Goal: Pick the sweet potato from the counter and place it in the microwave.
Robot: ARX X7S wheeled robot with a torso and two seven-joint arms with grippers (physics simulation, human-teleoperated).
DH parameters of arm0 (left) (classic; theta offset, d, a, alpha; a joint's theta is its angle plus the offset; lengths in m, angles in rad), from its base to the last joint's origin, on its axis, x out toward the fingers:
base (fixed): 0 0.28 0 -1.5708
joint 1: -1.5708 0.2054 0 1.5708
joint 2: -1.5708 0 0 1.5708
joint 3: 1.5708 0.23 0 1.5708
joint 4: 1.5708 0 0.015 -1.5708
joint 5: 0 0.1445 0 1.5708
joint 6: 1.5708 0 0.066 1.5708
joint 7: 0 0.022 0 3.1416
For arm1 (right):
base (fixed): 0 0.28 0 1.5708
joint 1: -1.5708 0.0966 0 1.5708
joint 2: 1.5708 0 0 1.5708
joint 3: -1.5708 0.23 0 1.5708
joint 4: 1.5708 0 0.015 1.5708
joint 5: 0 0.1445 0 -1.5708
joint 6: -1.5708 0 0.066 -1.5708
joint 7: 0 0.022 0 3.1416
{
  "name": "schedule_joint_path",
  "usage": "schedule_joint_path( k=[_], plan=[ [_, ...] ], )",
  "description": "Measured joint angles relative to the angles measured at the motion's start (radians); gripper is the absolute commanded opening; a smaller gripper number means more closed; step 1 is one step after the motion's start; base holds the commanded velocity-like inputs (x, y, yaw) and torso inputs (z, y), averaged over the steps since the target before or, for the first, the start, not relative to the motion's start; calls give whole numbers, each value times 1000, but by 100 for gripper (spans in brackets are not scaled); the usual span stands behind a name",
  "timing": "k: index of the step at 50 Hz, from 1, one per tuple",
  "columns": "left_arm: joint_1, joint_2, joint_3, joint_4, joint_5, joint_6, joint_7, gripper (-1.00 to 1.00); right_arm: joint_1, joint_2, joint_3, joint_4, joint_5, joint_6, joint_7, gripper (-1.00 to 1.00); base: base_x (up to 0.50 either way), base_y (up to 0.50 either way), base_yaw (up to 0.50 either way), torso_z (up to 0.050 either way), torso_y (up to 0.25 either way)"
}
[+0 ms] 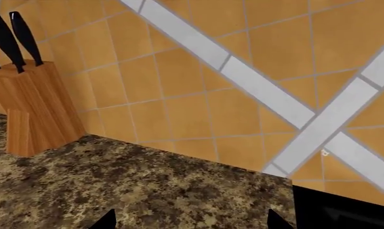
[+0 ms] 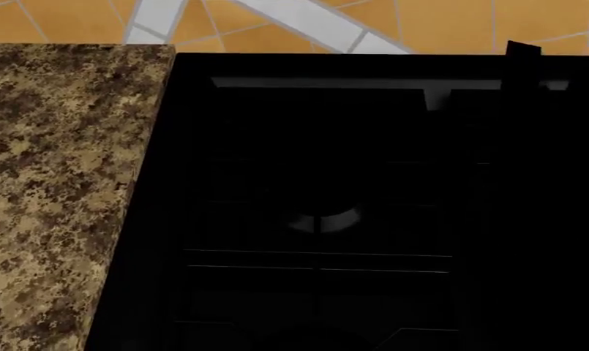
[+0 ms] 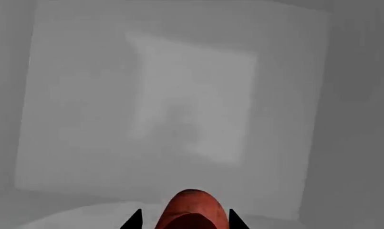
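Your right claw [image 3: 184,220] is clamped on the sweet potato [image 3: 190,207]: its two dark fingertips sit tight against either side of the reddish tuber, which juts out between them. Beyond it you face a pale grey box interior [image 3: 179,105], with a lighter square on its back wall; whether the potato touches the floor there cannot be told.

Your left claw [image 1: 190,222] hangs over the desk [image 1: 115,181], its two black tips spread well apart with only speckled granite between them. Farther back, a wooden knife block [image 1: 33,109] with black handles stands on the desk against the orange tiled wall [image 1: 179,95].

From your head, the desk's right edge meets the black stovetop [image 2: 323,219].
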Motion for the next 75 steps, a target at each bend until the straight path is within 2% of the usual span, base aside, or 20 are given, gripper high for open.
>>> schedule_joint_path(
  k=[33, 34, 75],
  plan=[
    [6, 0, 18, -5, 23, 13, 11, 100, 1, 1, -28, 51, -14, 29, -6, -100, 0, 0, 0, 0, 0],
    [5, -1, 19, -5, 23, 13, 11, 100, 1, 1, -28, 50, -13, 30, -5, 100, 0, 0, 0, 0, 0],
    [-5, -2, 41, -17, 56, 30, 35, 100, 1, 2, -34, 38, -8, 31, 1, 100, 0, 0, 0, 0, 0]
  ],
)
